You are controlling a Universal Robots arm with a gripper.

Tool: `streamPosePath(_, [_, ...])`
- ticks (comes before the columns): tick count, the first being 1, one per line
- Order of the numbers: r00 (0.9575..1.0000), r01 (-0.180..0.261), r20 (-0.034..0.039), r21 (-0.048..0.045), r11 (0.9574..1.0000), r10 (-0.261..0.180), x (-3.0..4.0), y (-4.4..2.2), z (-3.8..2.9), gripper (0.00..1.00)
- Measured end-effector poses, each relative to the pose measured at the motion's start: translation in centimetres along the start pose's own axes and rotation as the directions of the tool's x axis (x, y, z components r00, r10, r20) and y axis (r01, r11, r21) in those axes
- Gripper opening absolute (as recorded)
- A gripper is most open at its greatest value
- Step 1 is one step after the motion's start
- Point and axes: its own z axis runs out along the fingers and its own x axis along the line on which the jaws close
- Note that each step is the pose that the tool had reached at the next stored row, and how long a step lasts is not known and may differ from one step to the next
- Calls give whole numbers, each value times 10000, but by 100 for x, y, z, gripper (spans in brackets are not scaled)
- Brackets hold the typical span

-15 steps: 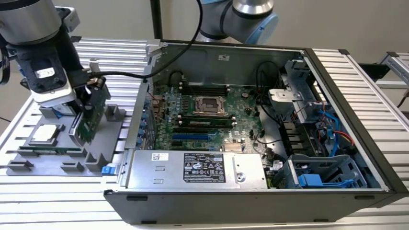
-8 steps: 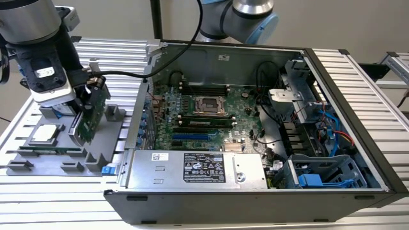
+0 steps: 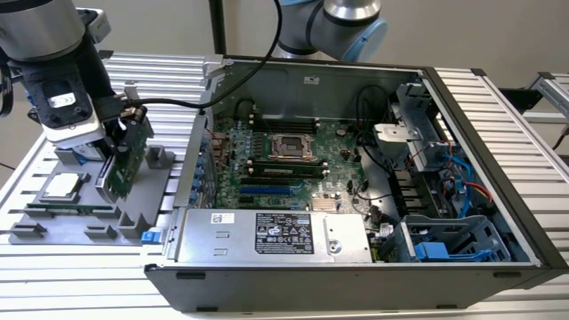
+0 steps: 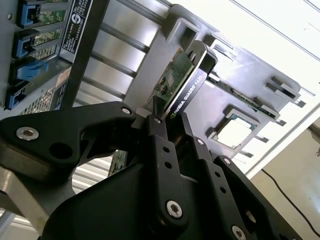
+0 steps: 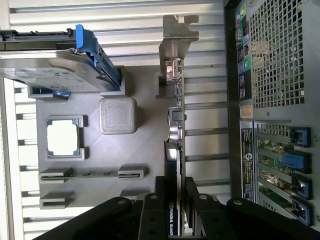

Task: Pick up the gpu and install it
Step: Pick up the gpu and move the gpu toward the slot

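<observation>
since the gripper (image 4: pixel 169 116) is pinched shut on the gpu (image 4: pixel 181 75) edge between its fingers (image 4: pixel 159 145), a steady carry away from the grey holder (image 5: pixel 145 132) beyond them looks safest.

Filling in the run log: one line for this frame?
phase: pick | gripper: shut on gpu | gpu: tilted, at gray tray, outside open case | install: not done
</observation>
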Motion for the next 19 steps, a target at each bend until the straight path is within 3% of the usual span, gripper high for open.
streamPosePath(5, [10000, 0, -1, 1, 10000, 0, -1, 2, -35, 0])
streamPosePath(19, [10000, 0, -1, 0, 10000, 0, -5, 14, -270, 0])
